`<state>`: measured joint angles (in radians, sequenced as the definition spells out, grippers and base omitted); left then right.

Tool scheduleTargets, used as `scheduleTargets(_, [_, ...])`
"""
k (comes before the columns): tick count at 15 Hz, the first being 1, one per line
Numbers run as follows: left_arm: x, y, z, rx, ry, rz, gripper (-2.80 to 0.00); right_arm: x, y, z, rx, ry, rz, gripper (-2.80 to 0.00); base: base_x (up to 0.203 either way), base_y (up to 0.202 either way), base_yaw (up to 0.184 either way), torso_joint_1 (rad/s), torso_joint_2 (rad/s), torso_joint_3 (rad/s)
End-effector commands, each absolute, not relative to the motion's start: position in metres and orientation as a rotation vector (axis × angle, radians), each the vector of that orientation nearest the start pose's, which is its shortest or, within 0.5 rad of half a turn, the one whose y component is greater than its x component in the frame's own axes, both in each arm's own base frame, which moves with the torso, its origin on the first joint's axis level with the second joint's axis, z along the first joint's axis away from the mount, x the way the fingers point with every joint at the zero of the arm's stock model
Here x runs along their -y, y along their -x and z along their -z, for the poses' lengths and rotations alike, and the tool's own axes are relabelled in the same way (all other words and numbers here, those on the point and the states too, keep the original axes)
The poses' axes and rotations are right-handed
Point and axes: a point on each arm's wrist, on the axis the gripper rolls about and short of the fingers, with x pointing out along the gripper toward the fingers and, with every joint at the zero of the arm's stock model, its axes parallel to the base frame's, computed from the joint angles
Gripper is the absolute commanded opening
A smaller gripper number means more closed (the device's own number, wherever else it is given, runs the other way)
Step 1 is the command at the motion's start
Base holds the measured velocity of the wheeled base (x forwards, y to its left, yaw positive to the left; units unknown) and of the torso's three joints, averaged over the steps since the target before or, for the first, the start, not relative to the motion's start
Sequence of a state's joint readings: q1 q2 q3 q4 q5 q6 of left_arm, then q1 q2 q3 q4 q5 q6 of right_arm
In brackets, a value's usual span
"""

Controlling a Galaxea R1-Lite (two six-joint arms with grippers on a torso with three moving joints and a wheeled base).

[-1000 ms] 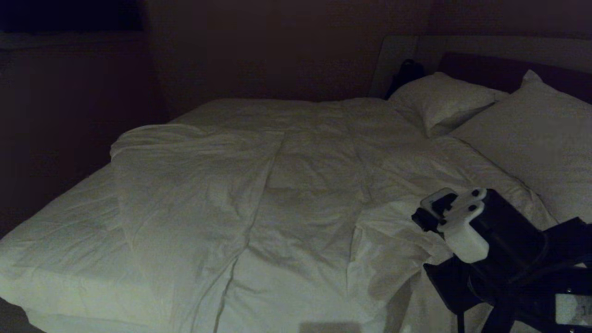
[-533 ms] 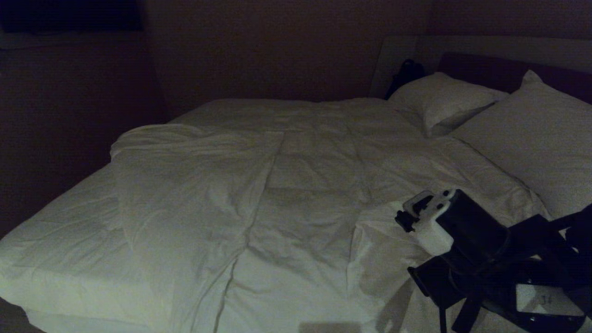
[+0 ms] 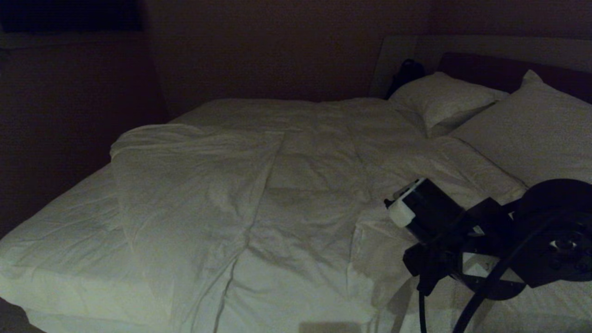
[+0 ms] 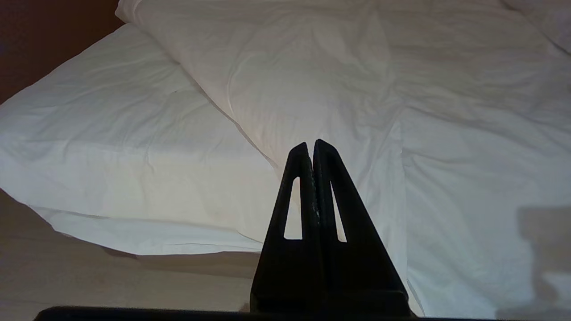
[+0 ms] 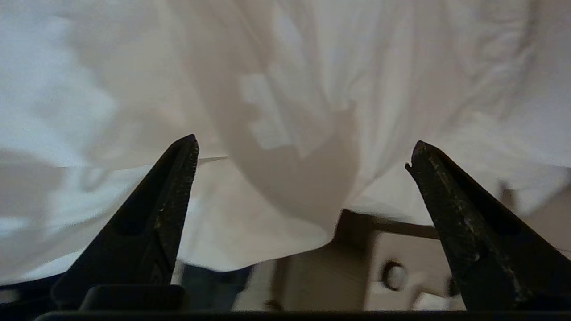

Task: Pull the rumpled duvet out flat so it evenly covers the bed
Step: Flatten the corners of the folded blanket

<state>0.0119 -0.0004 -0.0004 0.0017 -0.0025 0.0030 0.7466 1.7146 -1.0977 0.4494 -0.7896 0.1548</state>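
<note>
Our right gripper stands with its two black tapered fingers spread wide and nothing between them. In the right wrist view the gap frames the hanging lower edge of the duvet, a large white puffy quilted cover, soft and heavily creased. In the head view that arm sits at the lower right of the frame, its dark wrist housing over the near edge of the cover; the fingertips themselves are hidden there.

Our left gripper has its black fingers pressed together on nothing, parked at the lower middle of the left wrist view, clear of the bedding.

The duvet fills the centre of the head view and lies askew on the bed, a wide low double bed with a smooth white mattress sheet. Its folded-back edge runs down the left of the frame, leaving a broad strip of sheet bare at the lower left. Two white rectangular pillows lean at the upper right against a dark headboard panel.

We judge the cover to be light for its bulk, limp and compressible, with no stiffness to push against; it should follow a pull but bunch and slide over the sheet. A thin pinch of fabric may slip, so we would gather a thick fold at the hem or corner near the right fingers, then later the folded edge at the left.
</note>
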Motion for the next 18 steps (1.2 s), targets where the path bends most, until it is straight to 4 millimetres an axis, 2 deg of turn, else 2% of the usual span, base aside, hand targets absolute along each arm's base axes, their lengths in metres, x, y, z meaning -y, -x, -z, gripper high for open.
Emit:
scheduleTargets(1, [0.000, 0.023, -0.075, -0.002, -0.003, -0.011, -2.80, -0.177, -0.218, -0.168, -0.742, 0.665, 0.160, 0.00, 0.000, 0.000, 0.000, 0.000, 0.00, 0.000])
scheduleTargets(12, [0.000, 0.023, -0.075, -0.002, -0.003, -0.009, -2.80, -0.166, -0.235, -0.160, -0.770, 0.677, 0.251, 0.00, 0.000, 0.000, 0.000, 0.000, 0.00, 0.000])
scheduleTargets(18, [0.000, 0.023, -0.075, -0.002, -0.003, -0.009, -2.80, -0.161, -0.232, -0.159, -0.780, 0.678, 0.258, 0.00, 0.000, 0.000, 0.000, 0.000, 0.00, 0.000])
